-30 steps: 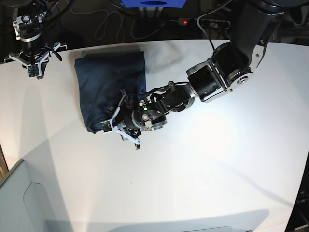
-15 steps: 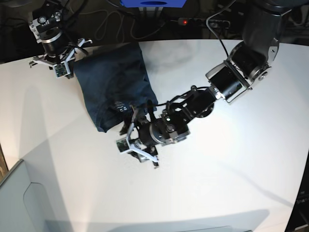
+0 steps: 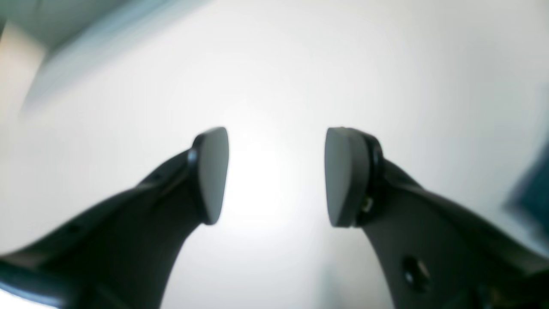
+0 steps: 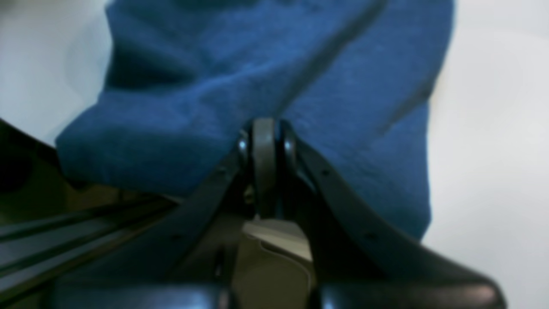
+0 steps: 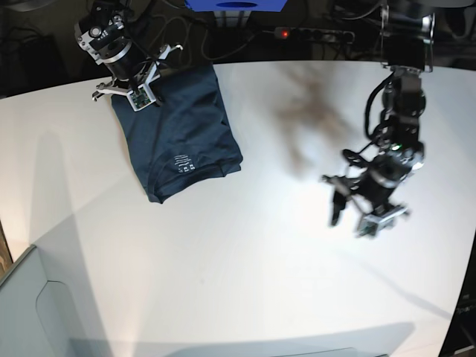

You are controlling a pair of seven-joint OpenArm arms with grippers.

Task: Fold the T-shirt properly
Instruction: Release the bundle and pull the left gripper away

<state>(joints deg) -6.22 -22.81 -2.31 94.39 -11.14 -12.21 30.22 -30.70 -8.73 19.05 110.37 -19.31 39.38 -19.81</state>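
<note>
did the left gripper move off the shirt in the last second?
Yes. In the base view the left gripper has swung away from the T-shirt toward the right side of the table, and it is open over bare tabletop.

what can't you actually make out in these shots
- Right wrist view: whether the right gripper, jaws together, pinches the dark teal-blue cotton T-shirt; blur and its own fingers hide the contact.
- Base view: the small white printed label marks are too small to read.
- Left wrist view: the open left gripper shows over a blurred white table.
</note>
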